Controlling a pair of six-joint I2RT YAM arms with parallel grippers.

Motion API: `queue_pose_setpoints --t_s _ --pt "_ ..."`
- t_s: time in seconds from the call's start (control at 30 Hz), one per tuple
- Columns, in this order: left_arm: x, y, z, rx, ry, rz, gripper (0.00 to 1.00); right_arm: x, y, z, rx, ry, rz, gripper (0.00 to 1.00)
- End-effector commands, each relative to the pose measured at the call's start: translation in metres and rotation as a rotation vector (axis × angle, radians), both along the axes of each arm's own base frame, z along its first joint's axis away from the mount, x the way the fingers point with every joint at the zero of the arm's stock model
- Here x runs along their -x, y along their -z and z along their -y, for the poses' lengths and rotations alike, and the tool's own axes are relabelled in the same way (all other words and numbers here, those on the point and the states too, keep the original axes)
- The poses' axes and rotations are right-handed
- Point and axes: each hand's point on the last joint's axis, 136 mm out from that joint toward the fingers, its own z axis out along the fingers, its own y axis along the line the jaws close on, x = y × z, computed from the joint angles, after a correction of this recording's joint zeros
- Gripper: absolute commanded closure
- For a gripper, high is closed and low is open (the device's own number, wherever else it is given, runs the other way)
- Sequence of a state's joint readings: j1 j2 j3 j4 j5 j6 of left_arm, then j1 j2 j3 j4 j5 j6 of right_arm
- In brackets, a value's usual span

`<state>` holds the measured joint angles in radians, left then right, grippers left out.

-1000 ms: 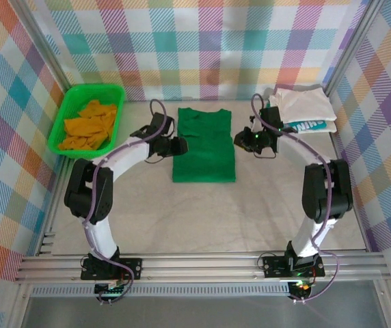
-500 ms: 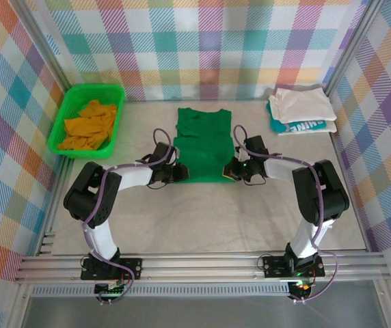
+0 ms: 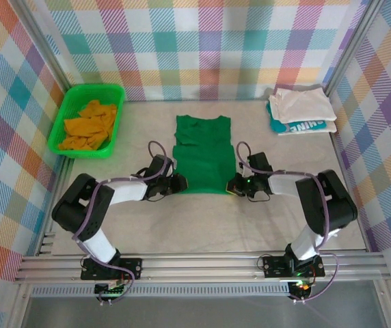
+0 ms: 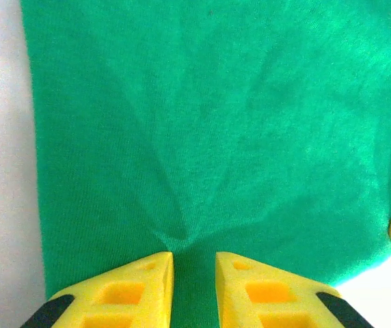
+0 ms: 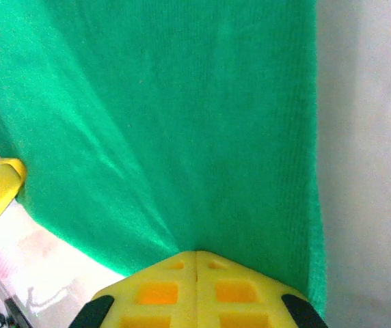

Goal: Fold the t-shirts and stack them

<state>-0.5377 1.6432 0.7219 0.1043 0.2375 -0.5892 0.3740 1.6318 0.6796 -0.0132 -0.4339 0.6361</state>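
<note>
The dark green t-shirt lies flat in the middle of the table, folded into a long strip. My left gripper is at its near left corner. In the left wrist view my left gripper is partly open over the green t-shirt, with creases running to the narrow gap. My right gripper holds the near right corner. In the right wrist view my right gripper is pressed shut on the green t-shirt.
A bright green basket at the back left holds the crumpled orange t-shirt. At the back right corner the folded white t-shirt lies on the teal t-shirt. Checked walls enclose the table.
Both grippers moved from the shirt's sides down to its near corners and toward the near edge. The left jaws narrowed over the cloth. The green shirt slid slightly nearer.
</note>
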Motion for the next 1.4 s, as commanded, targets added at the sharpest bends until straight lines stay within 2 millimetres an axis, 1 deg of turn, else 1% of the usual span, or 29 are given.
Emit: queue_pose_setpoints --t_s 0.0,0.03,0.1,0.13,0.17,0.2,0.23,0.3,0.37,0.4,0.47,0.57,0.7,0.73,0.83,1.0,1.1,1.27,1.33,1.37 --pt "0.024 0.001 -0.022 -0.085 -0.050 -0.077 0.72 0.021 -0.006 0.013 0.057 0.017 -0.063 1.00" --pt "0.020 -0.009 -0.026 -0.102 -0.067 -0.057 0.69 0.018 -0.016 0.012 0.059 0.014 -0.046 0.99" --pt "0.008 -0.036 -0.035 -0.129 -0.115 -0.011 0.61 0.009 -0.041 0.012 0.061 0.012 0.003 0.96" --pt "0.003 -0.049 -0.037 -0.124 -0.134 0.006 0.60 0.003 -0.051 0.012 0.066 0.018 0.025 0.93" --pt "0.000 -0.060 -0.039 -0.111 -0.146 0.016 0.56 -0.001 -0.059 0.014 0.077 0.027 0.033 0.89" --pt "-0.003 -0.069 -0.040 -0.089 -0.157 0.018 0.51 -0.002 -0.062 0.016 0.080 0.034 0.025 0.85" --pt "-0.004 -0.073 -0.041 -0.056 -0.169 0.008 0.48 -0.004 -0.065 0.017 0.070 0.037 0.017 0.77" --pt "-0.002 -0.071 -0.046 0.009 -0.187 -0.036 0.48 -0.005 -0.064 0.018 0.054 0.048 0.001 0.68" --pt "0.002 -0.063 -0.049 0.060 -0.191 -0.074 0.47 -0.004 -0.058 0.022 0.056 0.069 -0.024 0.58" --pt "0.004 -0.058 -0.050 0.071 -0.187 -0.093 0.46 -0.003 -0.055 0.023 0.051 0.076 -0.035 0.55" --pt "0.008 -0.052 -0.045 0.090 -0.151 -0.123 0.46 -0.001 -0.049 0.022 0.033 0.089 -0.057 0.49" --pt "0.011 -0.042 -0.037 0.115 -0.121 -0.169 0.47 0.001 -0.040 0.019 0.009 0.092 -0.105 0.49" --pt "0.014 -0.037 -0.030 0.113 -0.100 -0.201 0.46 -0.001 -0.034 0.017 0.002 0.092 -0.116 0.49" --pt "0.015 -0.036 -0.028 0.101 -0.096 -0.207 0.46 -0.003 -0.033 0.017 0.002 0.096 -0.117 0.49" --pt "0.026 -0.025 -0.027 0.044 -0.095 -0.252 0.45 -0.006 -0.035 0.015 -0.005 0.092 -0.107 0.49" --pt "0.032 -0.010 -0.026 0.011 -0.099 -0.286 0.45 -0.011 -0.037 0.016 0.007 0.090 -0.088 0.49" --pt "0.031 -0.006 -0.023 -0.007 -0.090 -0.288 0.45 -0.011 -0.037 0.015 0.000 0.082 -0.085 0.49" --pt "0.024 -0.008 -0.016 0.005 -0.073 -0.268 0.45 -0.011 -0.035 0.014 0.001 0.075 -0.085 0.48" --pt "0.023 -0.008 -0.016 -0.003 -0.074 -0.265 0.46 -0.011 -0.035 0.015 0.000 0.075 -0.082 0.48" --pt "0.021 -0.007 -0.016 -0.008 -0.073 -0.260 0.48 -0.011 -0.036 0.014 -0.003 0.074 -0.079 0.48"
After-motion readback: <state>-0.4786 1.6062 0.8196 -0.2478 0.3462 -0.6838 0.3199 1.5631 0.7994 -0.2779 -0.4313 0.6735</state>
